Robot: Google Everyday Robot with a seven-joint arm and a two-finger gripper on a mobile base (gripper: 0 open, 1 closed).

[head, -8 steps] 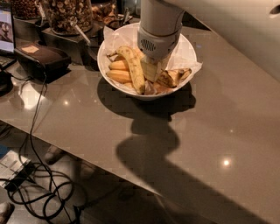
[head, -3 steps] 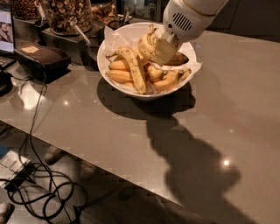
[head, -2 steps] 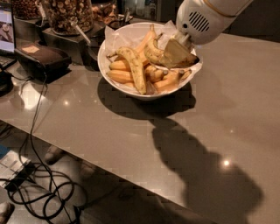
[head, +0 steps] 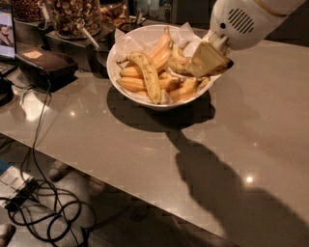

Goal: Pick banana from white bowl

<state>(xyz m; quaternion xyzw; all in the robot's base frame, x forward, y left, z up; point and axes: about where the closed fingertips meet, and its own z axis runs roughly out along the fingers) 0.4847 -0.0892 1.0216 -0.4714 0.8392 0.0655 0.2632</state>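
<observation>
The white bowl (head: 126, 93), lined with crumpled white paper, stands at the back of the grey counter and holds several bananas. My gripper (head: 208, 61) hangs over the bowl's right rim, below the white arm housing (head: 244, 21). It is shut on the banana (head: 179, 61), a short curved speckled one, which sticks out to the left of the fingers, raised above the pile. A longer speckled banana (head: 147, 76) lies across the smooth orange-yellow bananas (head: 158, 49) in the bowl.
Glass jars of nuts (head: 72, 14) with scoops stand behind the bowl at the left. A black box (head: 44, 63) and a screen (head: 6, 30) sit at the far left. Cables (head: 43, 212) lie on the floor below the counter's front edge (head: 145, 193).
The gripper has moved from the middle of the bowl up and to the right rim, bringing the curved speckled banana with it. The other bananas stay in the bowl.
</observation>
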